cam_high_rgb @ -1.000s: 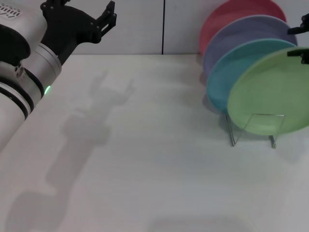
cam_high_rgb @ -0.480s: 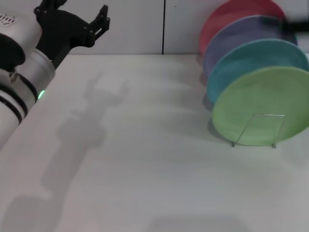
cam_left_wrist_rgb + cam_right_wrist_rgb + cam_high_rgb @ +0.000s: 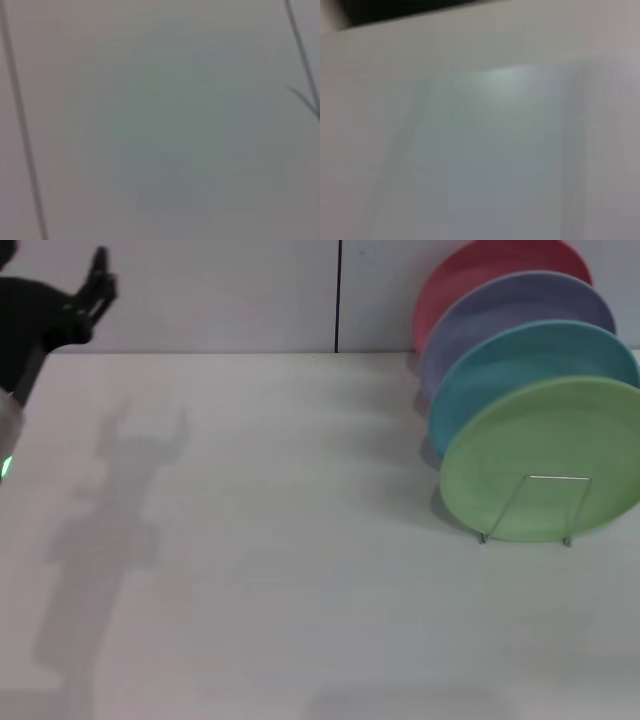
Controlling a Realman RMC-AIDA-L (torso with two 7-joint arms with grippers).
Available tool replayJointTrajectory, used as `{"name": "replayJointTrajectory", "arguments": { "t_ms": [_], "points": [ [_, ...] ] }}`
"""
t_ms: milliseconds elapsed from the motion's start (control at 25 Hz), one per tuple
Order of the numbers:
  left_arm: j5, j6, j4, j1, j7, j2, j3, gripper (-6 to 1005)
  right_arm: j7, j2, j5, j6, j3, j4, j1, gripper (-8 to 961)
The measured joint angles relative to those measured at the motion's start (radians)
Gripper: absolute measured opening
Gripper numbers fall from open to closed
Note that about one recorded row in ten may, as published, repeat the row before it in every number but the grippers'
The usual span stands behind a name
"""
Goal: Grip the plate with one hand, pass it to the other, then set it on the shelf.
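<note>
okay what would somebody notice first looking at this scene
A row of four tilted, overlapping plates at the table's right side: pink at the back, then lavender, turquoise, and the light green plate in front, leaning in the wire rack. At the far left edge, the black left tool hangs above the white table, casting a long shadow.

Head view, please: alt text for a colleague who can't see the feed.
A light green plate stands on edge at the front of a small wire rack on the right of a white table, with turquoise, lavender and red plates lined up behind it. The left tool shows at the upper left edge, away from the plates; the right tool is out of view.
</note>
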Motion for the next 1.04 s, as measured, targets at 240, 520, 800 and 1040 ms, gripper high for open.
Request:
{"name": "replayJointTrajectory", "arguments": {
  "t_ms": [240,520,800,1040],
  "points": [
    [0.04,0.372,0.311,-0.041,-0.207,0.002,0.013,856,-0.42,-0.001,0.199,-0.296,0.048,0.543,0.009,736],
    [0.131,0.684,0.676,-0.14,-0.47,0.002,0.006,856,-0.676,-0.002,0.211,-0.379,0.075,0.824,0.06,740],
    [0.134,0.786,0.884,-0.218,-0.532,0.002,-0.055,855,-0.692,0.0,0.215,-0.38,0.14,0.937,0.102,744],
    [0.132,0.787,0.941,-0.248,-0.534,0.002,-0.063,855,-0.631,-0.002,0.212,-0.345,0.136,0.948,0.102,748]
  ]
}}
